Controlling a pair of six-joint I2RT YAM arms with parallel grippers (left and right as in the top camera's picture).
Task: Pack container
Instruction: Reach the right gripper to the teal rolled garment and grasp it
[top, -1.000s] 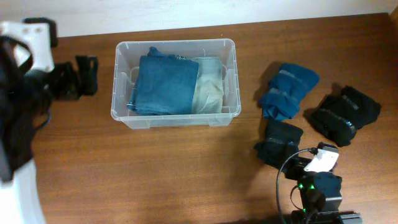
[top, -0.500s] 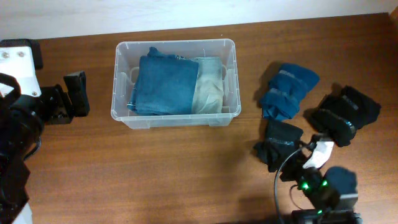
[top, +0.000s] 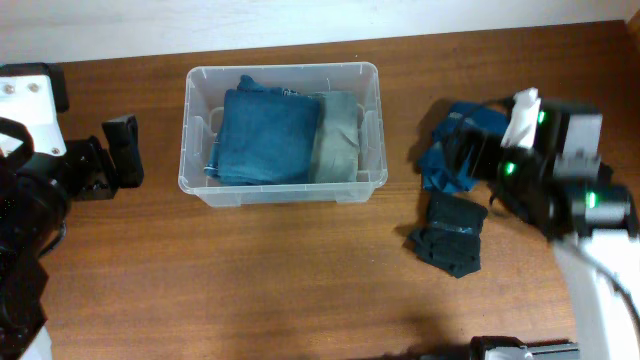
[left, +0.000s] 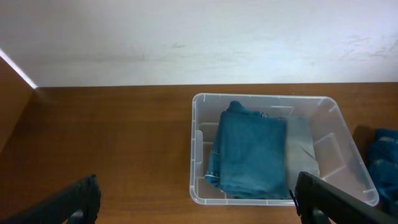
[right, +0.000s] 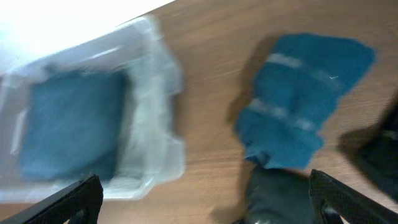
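Note:
The clear plastic container (top: 281, 68) stands at the table's middle back. It holds a folded blue cloth (top: 268, 135) and a pale green cloth (top: 338, 140). My left gripper (top: 124, 151) is open and empty, left of the container, which shows ahead in the left wrist view (left: 261, 97). My right gripper (top: 474, 150) is open and empty, hovering over a blue towel (top: 447, 158), (right: 305, 106). A dark folded cloth (top: 449, 236) lies in front of the towel. The right wrist view is blurred; the container (right: 166, 71) is at its left.
Another dark cloth (right: 380, 155) shows at the right edge of the right wrist view; my right arm hides it in the overhead view. A white wall runs along the table's back edge (left: 124, 87).
My right arm has swung from the table's front edge back to above the blue towel. My left arm drew back a little earlier, then held still.

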